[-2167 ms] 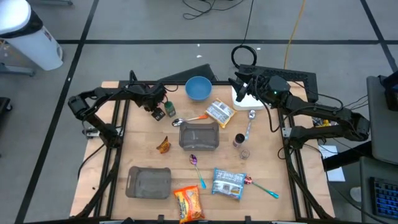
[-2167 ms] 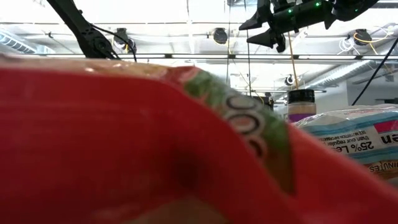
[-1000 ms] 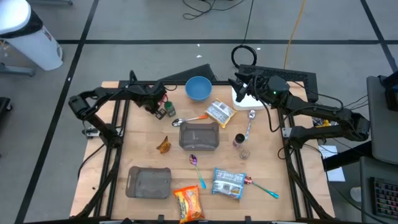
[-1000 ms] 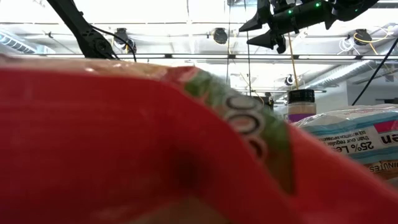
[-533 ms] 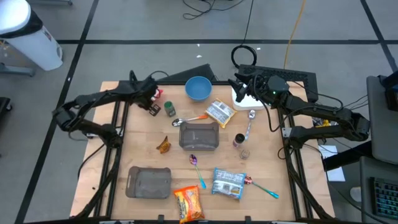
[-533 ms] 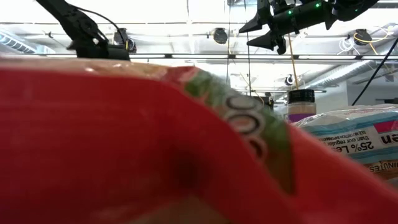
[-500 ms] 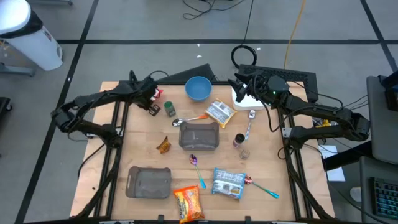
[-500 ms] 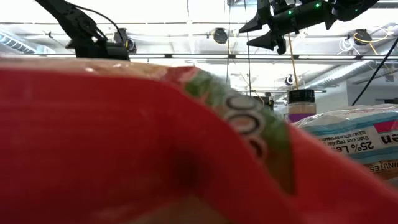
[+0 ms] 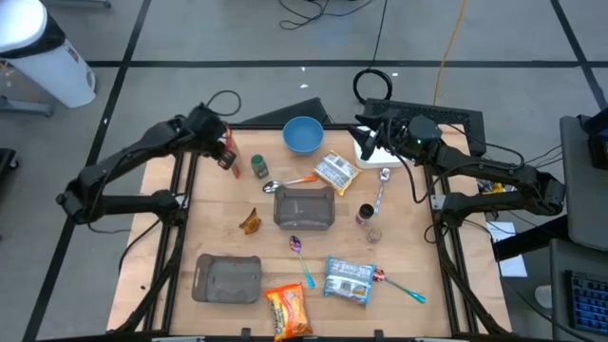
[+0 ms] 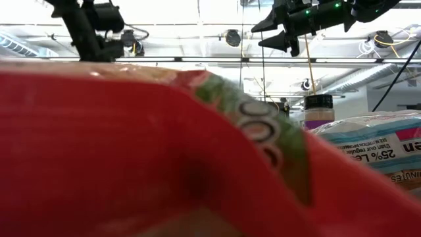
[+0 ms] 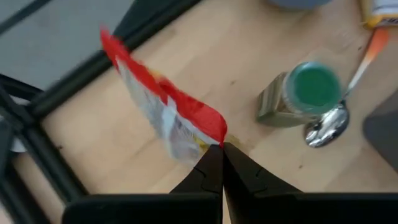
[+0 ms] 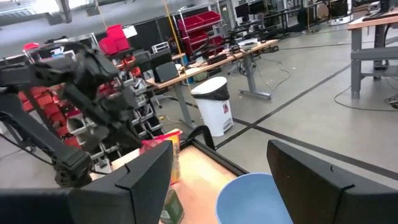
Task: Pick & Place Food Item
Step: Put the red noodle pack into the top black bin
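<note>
A small red and white food packet (image 11: 165,109) hangs above the table's far left corner, with my left gripper (image 11: 219,149) shut on it; the high view shows both there, the packet (image 9: 229,146) just beyond the gripper (image 9: 226,158). A green-lidded jar (image 9: 259,167) stands on the table beside them. My right gripper (image 9: 366,131) waits open, held level high over the far right, next to the blue bowl (image 9: 303,134). In the low view a red bag close to the camera hides the tabletop. My left gripper pinches one end of the packet's red edge (image 11: 211,127) between its two fingertips. The fingers slant down from the table's far left. The packet is lifted clear of the table and sticks out beyond the fingertips, tilted, its white face showing.
Mid-table stand a grey container (image 9: 304,207) and, near the front left, another (image 9: 228,278). Snack packets (image 9: 336,171) (image 9: 349,280) (image 9: 289,310), spoons (image 9: 302,259), a small spice jar (image 9: 366,215) and a brown scrap (image 9: 251,222) lie about. A black frame rail runs along each table side.
My left gripper has shut on the packet, risen and drawn back toward the table's far left corner, away from the green-lidded jar. The packet has come up off the table with it.
</note>
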You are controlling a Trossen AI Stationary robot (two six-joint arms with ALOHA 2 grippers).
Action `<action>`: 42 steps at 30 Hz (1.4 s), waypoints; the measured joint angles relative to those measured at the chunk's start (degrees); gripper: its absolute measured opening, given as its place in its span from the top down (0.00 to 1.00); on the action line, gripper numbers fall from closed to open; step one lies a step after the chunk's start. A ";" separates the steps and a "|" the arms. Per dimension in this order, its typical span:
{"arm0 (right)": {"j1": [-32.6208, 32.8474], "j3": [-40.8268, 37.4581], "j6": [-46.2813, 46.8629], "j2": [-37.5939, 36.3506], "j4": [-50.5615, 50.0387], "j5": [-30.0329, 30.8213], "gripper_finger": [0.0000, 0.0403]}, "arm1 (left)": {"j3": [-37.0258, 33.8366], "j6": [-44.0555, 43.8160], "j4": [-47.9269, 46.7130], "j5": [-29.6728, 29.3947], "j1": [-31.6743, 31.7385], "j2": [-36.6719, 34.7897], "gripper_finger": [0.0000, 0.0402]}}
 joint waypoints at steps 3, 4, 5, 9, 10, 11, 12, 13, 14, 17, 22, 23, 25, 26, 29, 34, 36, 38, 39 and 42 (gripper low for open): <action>0.01 0.00 0.00 0.00 0.00 0.00 0.37 | 4.81 1.46 -3.59 -1.23 -0.02 0.10 1.00; 0.01 0.00 0.00 0.00 0.00 -0.11 0.37 | 6.43 2.10 -4.76 -1.50 -0.02 0.16 1.00; 0.00 0.00 0.01 0.00 0.03 -0.83 0.37 | 8.07 2.68 -5.97 -1.66 -0.02 0.24 1.00; 0.00 0.00 0.00 0.00 1.10 -5.11 0.37 | 14.80 3.48 -8.97 -1.10 -0.02 0.55 1.00; 0.00 0.00 -0.02 0.00 1.66 -6.36 0.37 | 16.44 3.85 -9.49 -0.66 -0.02 0.53 1.00; 0.00 0.00 0.00 0.00 2.25 -7.73 0.37 | 18.16 4.17 -9.83 0.01 -0.02 0.53 1.00; 0.00 0.00 -0.02 0.00 2.81 -8.87 0.37 | 19.78 4.43 -10.01 0.79 -0.02 0.53 1.00; 0.00 0.00 0.00 0.00 3.36 -10.07 0.37 | 21.31 4.48 -10.24 1.69 -0.01 0.53 1.00; 0.00 0.00 0.09 0.00 3.80 -11.23 0.37 | 22.89 4.48 -10.40 2.72 -0.02 0.53 1.00; 0.00 0.00 0.41 0.02 5.48 -14.49 0.37 | 26.97 4.59 -10.40 7.26 -0.02 0.53 1.00; 0.00 0.00 2.73 0.04 5.78 -16.41 0.37 | 31.63 3.70 -10.27 19.10 -0.27 1.10 1.00; -0.01 0.00 3.14 0.05 5.78 -17.28 0.37 | 32.27 2.97 -10.27 21.21 -0.56 1.48 1.00; -0.02 0.01 3.91 0.69 6.54 -19.68 0.37 | 33.32 1.95 -10.26 24.42 -1.41 2.35 1.00; -0.02 0.02 4.70 1.11 6.94 -21.10 0.37 | 33.72 1.60 -10.10 25.48 -1.99 2.76 1.00; 0.02 0.00 7.82 2.97 9.24 -25.41 0.37 | 34.15 1.34 -8.22 27.82 -4.30 3.93 1.00; 0.02 0.00 12.37 6.76 13.50 -29.83 0.37 | 34.13 -0.06 -3.30 32.17 -8.69 7.46 1.00; 0.00 0.00 12.60 8.06 15.88 -29.98 0.37 | 34.13 -1.00 0.07 34.64 -10.54 8.76 1.00; 0.00 0.02 12.59 9.27 17.88 -29.99 0.37 | 34.13 -2.04 3.70 37.44 -12.31 10.11 1.00; 0.00 0.02 12.59 9.94 18.78 -29.99 0.37 | 34.13 -2.75 5.66 38.91 -13.10 10.81 1.00; 0.00 0.00 12.58 11.09 19.44 -30.36 0.37 | 34.13 -5.25 11.21 43.09 -15.46 12.93 1.00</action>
